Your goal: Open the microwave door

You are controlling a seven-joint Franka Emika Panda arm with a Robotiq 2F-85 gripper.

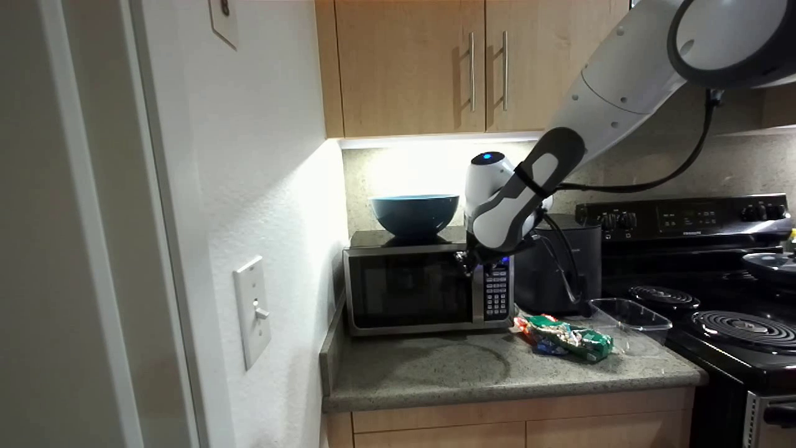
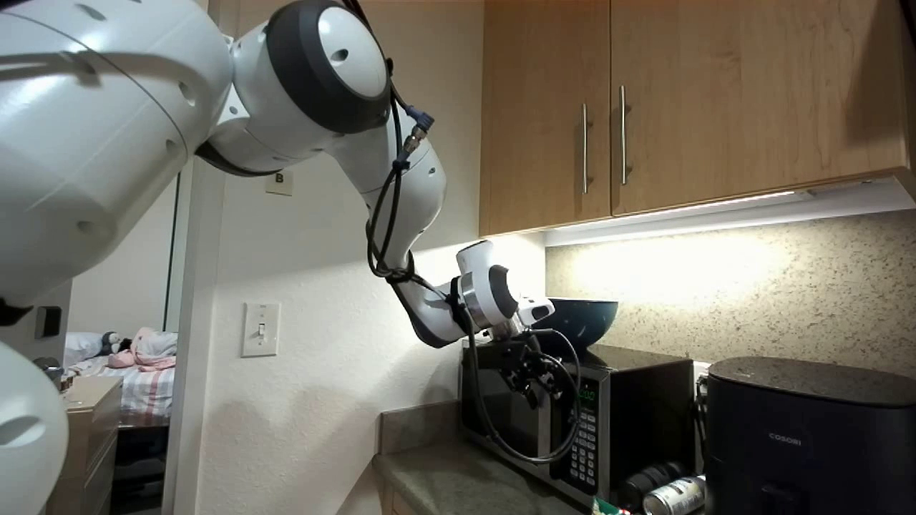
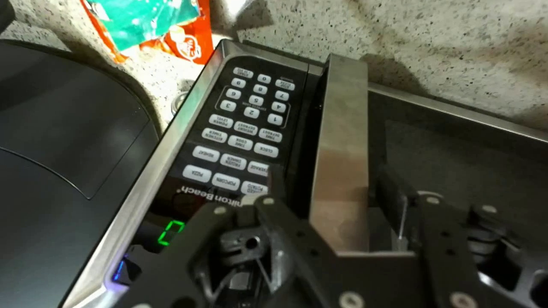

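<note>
The boxy, steel-framed microwave has a flat door of dark glass, closed, with a straight metal handle; a round blue bowl sits on top. My fingers are spread apart at the door, its handle showing between them. The microwave stands on a speckled grey surface, beneath wood-grained cabinets.

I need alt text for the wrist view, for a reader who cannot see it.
An open black gripper has its fingers on either side of the silver handle of the closed microwave door. Beside it is a keypad with upside-down labels; red and green packaging lies on the speckled counter.
</note>
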